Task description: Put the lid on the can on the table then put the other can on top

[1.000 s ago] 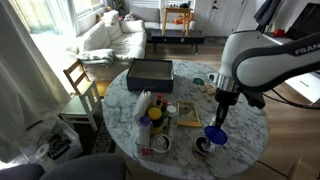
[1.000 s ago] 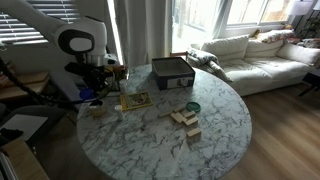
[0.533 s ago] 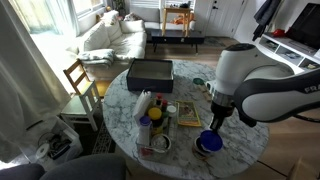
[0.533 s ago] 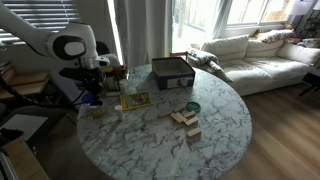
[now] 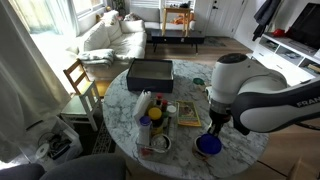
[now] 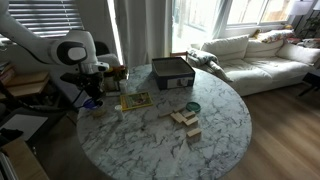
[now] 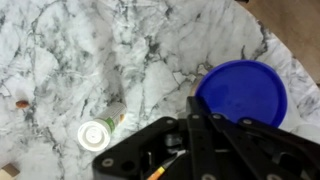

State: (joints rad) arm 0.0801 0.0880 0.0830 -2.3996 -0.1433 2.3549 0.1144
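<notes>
The blue-purple lid [image 5: 208, 145] is held tilted, partly over the can at the near edge of the marbled table [image 5: 183, 140], and the can beneath it is partly hidden. My gripper [image 5: 212, 130] is right above it, shut on the lid's edge. In the wrist view the lid [image 7: 243, 92] fills the upper right, just beyond my fingertips [image 7: 192, 112]. In an exterior view the gripper [image 6: 92, 98] hangs over the table's left edge. The other can, white with a greenish side [image 5: 198, 82] [image 6: 192, 107], stands apart towards the table's middle and looks small in the wrist view [image 7: 97, 133].
A black box [image 5: 150, 72] [image 6: 172, 72] sits at the table's far side. A yellow bottle [image 5: 155, 118], a pale-rimmed tin [image 5: 160, 143] and a flat card [image 5: 188, 113] are grouped near the lid. Wooden blocks [image 6: 185, 120] lie by the other can. A chair [image 5: 80, 78] stands beside the table.
My gripper has come down with the lid. The lid has come closer to the can but is still held tilted.
</notes>
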